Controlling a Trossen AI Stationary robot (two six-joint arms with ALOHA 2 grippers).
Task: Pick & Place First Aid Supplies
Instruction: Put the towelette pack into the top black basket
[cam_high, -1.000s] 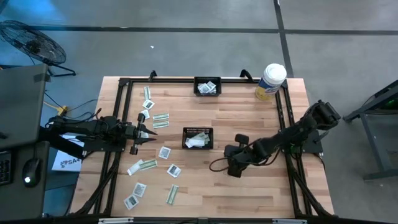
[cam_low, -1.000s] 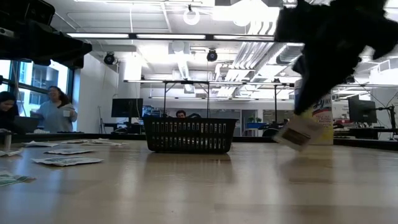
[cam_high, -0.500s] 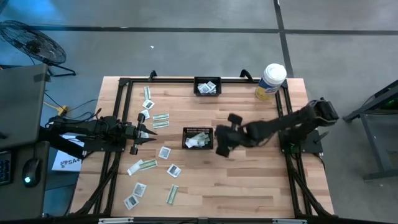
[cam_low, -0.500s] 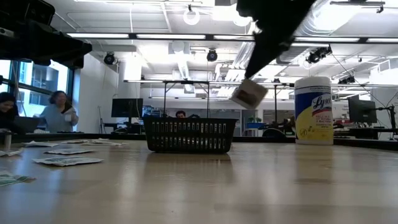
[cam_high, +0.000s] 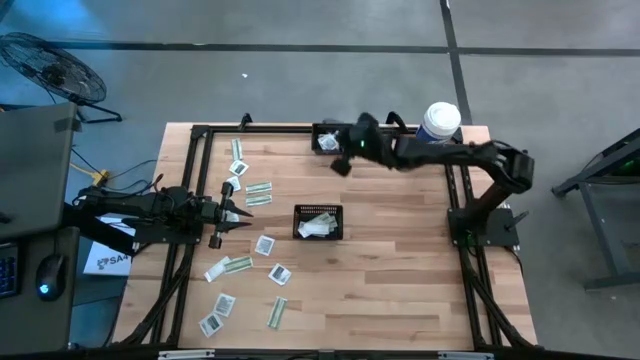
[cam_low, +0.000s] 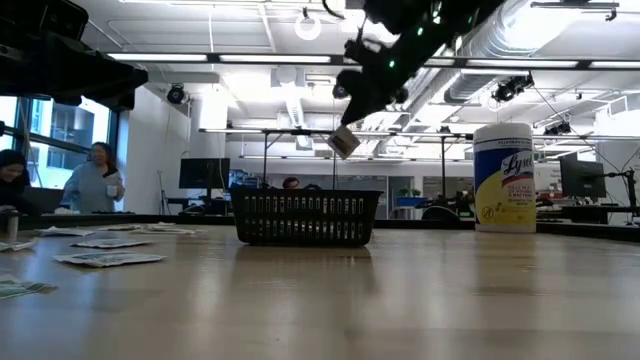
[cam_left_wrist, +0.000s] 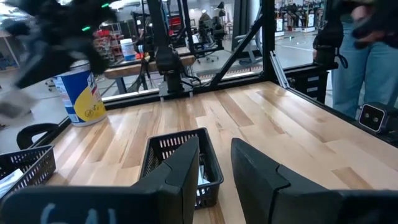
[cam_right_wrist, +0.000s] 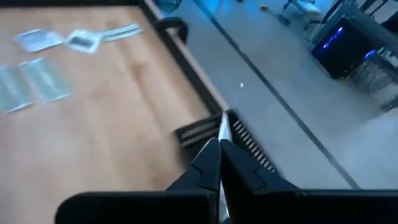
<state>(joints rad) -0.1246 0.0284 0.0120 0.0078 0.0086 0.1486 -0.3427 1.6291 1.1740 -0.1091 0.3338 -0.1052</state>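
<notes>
My right gripper (cam_high: 341, 160) hangs in the air by the near side of the far black basket (cam_high: 332, 138) and is shut on a small white packet (cam_low: 343, 141). Packets lie in that basket and in the middle black basket (cam_high: 318, 221). More packets lie flat on the table's left half, square white ones (cam_high: 264, 244) and narrow green-and-white strips (cam_high: 258, 190). My left gripper (cam_high: 235, 213) waits at the left edge, open with nothing between its fingers (cam_left_wrist: 186, 171). My right gripper pinches the small white packet between its two fingers, with the packet's thin edge (cam_right_wrist: 222, 127) showing past the fingertips. The fingers slant down toward the table's far edge. The packet hangs tilted below them (cam_low: 343, 141), lifted well clear of the table.
A tall white-and-yellow canister (cam_high: 436, 130) stands at the far right corner, close to my right arm. A black frame rail (cam_high: 300, 128) runs along the table's edges. Bare wood lies on the table's right half and near side (cam_high: 400, 290).
My right gripper, still shut on the packet, has swung from the table's right middle toward the far edge and the left. It rose and passed the middle basket, and now hangs beside the far basket. The packet went along with it, higher above the table.
</notes>
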